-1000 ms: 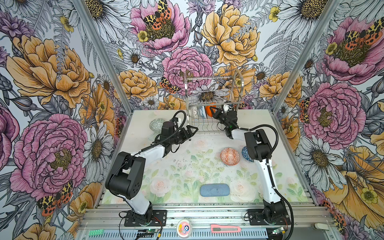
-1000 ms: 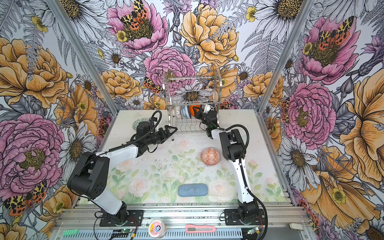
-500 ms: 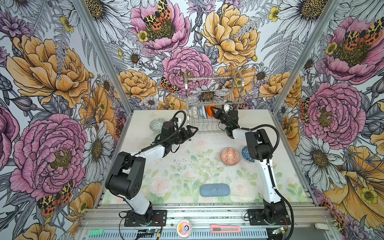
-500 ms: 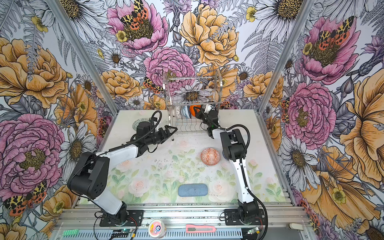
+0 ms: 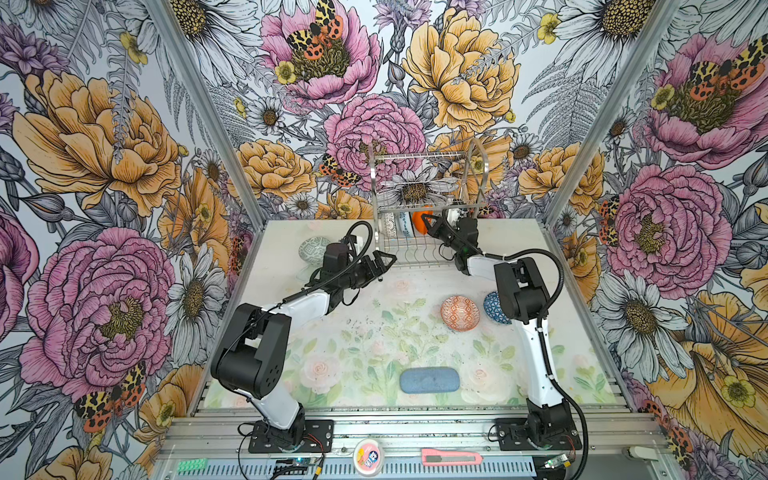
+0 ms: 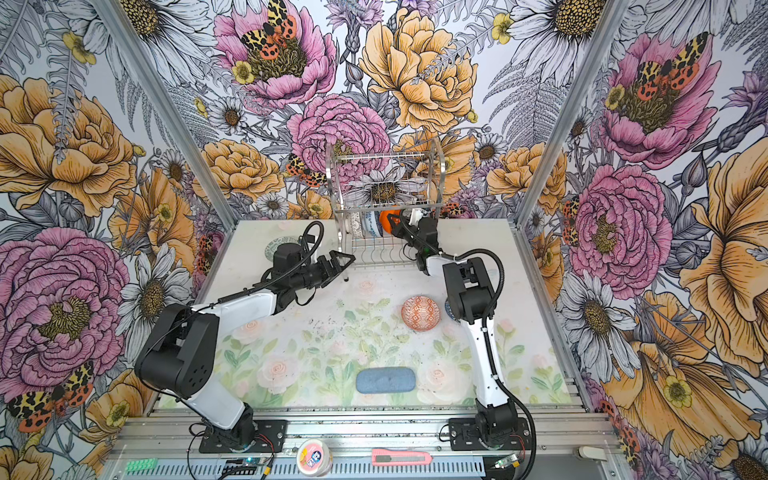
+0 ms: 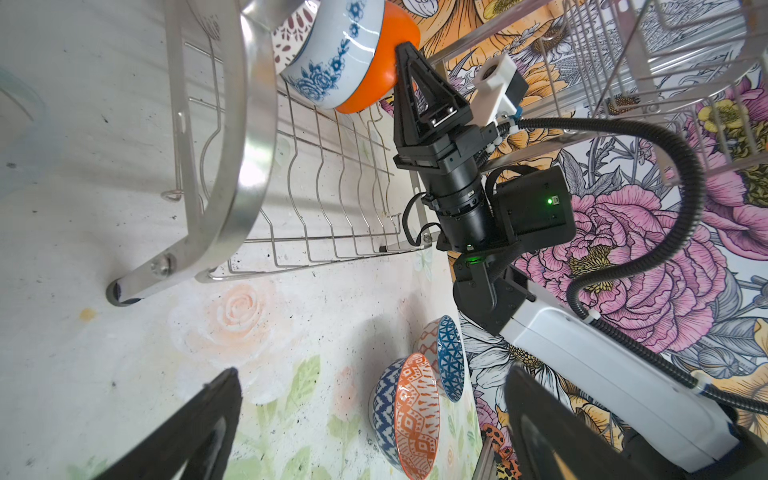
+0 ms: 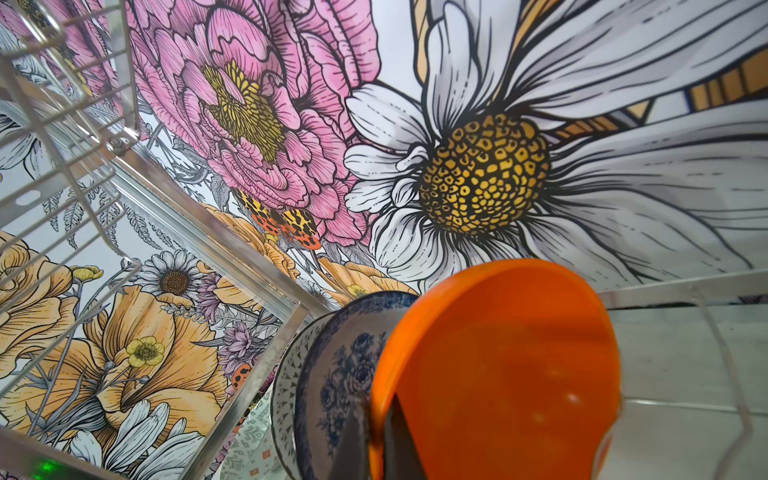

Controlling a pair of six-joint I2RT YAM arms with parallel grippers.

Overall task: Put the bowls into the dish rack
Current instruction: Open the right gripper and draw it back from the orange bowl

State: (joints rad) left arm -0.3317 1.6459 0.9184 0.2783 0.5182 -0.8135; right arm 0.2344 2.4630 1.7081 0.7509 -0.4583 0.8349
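Wall-to-wall flower wallpaper here, and a pale table [image 5: 365,332] printed with roses. The dish rack [image 5: 415,253] sits at the back middle, and its lower tier holds three bowls standing on edge in a row: the black-and-white lattice bowl [image 5: 388,224], then the blue floral bowl [image 5: 404,224] right against it, then the plain orange bowl [image 5: 419,222] on the end. The right gripper [image 5: 428,219] is reaching into that tier and is clamped tight on the orange bowl's rim. In the right wrist view you can see its fingers [image 8: 399,440] pinching the rim, one inside and one outside. The left gripper [image 5: 384,268] hangs just beside the rack's front left leg, jaws spread wide with nothing between them. The grey-green patterned bowl [image 5: 313,248] sits on the table behind the left arm, left of the rack. The orange-white geometric bowl [image 5: 459,312] and the dark-blue triangle-patterned bowl [image 5: 492,307] sit next to each other on the right side of the table, well apart from both grippers. The right arm partly covers the blue one. A blue-grey pad [image 5: 429,379] lies near the front edge.
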